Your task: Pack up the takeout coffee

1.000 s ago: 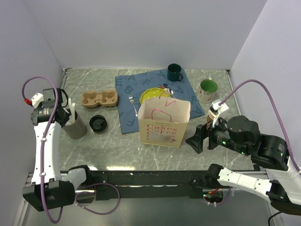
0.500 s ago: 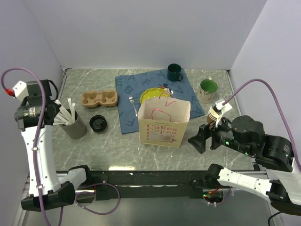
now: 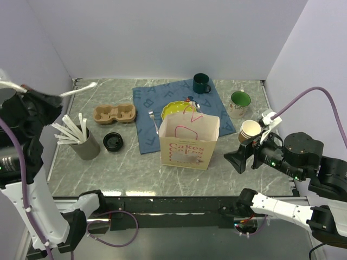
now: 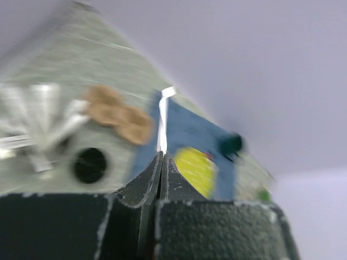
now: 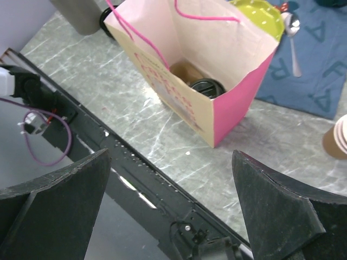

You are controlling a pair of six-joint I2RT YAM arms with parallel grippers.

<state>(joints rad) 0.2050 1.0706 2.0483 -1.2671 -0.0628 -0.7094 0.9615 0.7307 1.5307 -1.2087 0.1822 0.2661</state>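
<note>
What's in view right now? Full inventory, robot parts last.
paper bag: 1, cream, mid-table
takeout coffee: 1, black lid, inside bag
loose lid: 1, black, left of bag
cup carrier: 1, brown, left of cloth
grey cup: 1, grey, far left, holding white sticks
cloth: 1, blue, behind bag
plate: 1, yellow-green, on cloth
fork: 1, silver, cloth's left edge
spoon: 1, silver, beside plate
dark mug: 1, green, cloth's back edge
second mug: 1, green inside, right of cloth
cup stack: 1, tan, right of bag
left pincer: 1, black, shut on white stick
right pincer: 1, black, open, right of bag
</note>
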